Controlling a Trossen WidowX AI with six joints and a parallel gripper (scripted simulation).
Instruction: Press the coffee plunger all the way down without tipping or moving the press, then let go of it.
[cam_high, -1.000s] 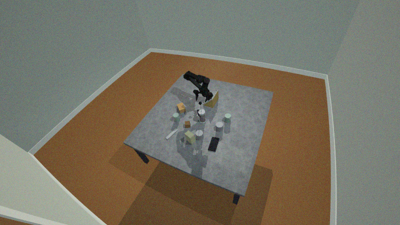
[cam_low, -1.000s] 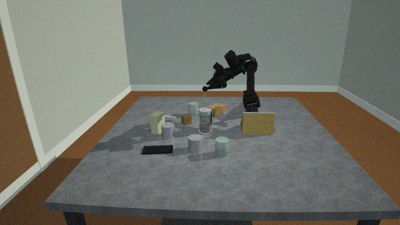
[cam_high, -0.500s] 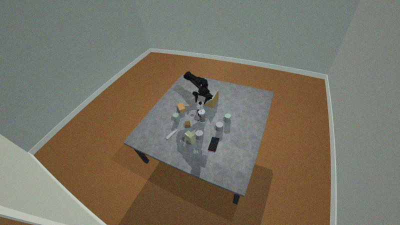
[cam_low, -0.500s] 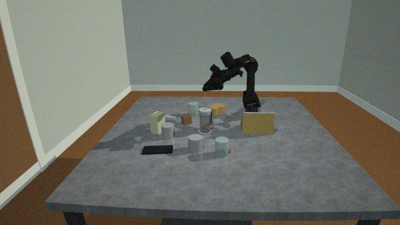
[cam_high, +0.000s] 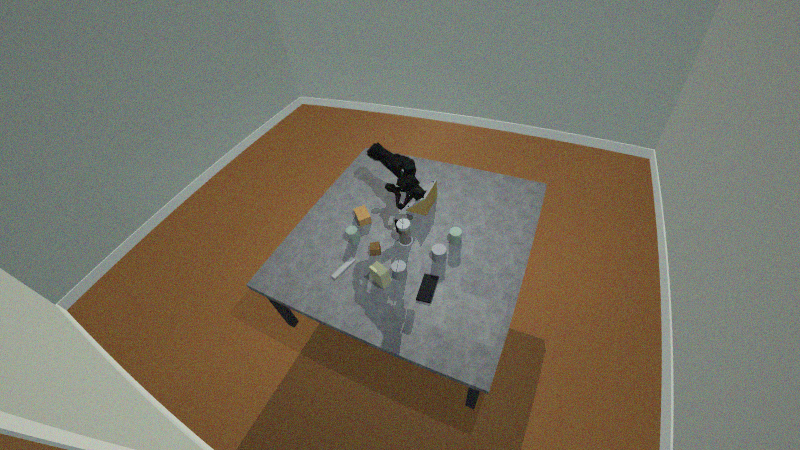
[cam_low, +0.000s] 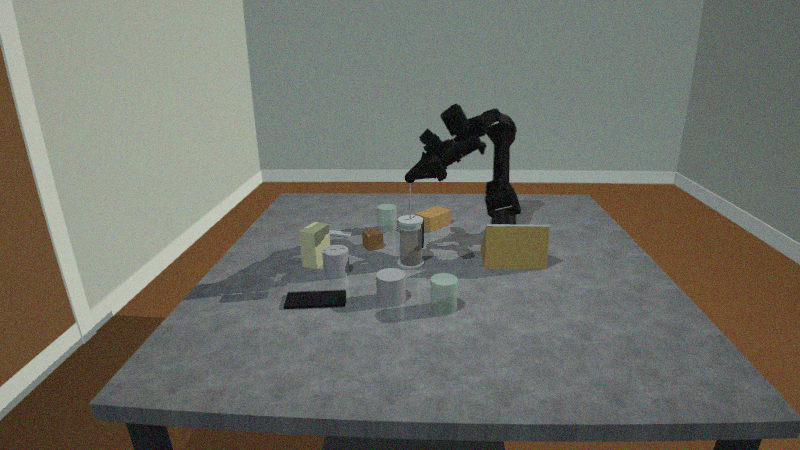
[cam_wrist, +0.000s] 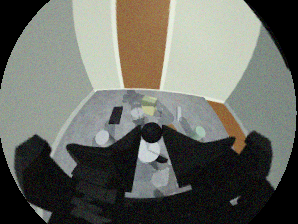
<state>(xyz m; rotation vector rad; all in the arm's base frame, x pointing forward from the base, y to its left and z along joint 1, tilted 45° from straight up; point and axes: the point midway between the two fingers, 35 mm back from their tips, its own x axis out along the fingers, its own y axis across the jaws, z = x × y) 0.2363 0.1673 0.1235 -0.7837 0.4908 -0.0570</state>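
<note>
The gripper (cam_low: 411, 179) has its fingers closed on the plunger knob (cam_wrist: 150, 133). It should push straight down along the rod (cam_low: 410, 200), keeping the press (cam_low: 410, 241) upright on the table (cam_low: 503, 335).

Table (cam_low: 559, 347) mottled grey; floor (cam_low: 727, 246) orange-brown, white skirting. Arm (cam_low: 499, 162) and gripper (cam_low: 412, 177) black. Press (cam_low: 410, 241): clear glass, brown fill, pale lid. Boxes: ochre panel (cam_low: 515, 246), orange (cam_low: 434, 218), pale yellow (cam_low: 313, 244), small brown cube (cam_low: 372, 238). Cylinders mint (cam_low: 444, 292) or grey (cam_low: 390, 286) (flat slab (cam_low: 314, 299) black).

Arm bent forward, gripper (cam_low: 411, 177) tilted down, clamped
</note>
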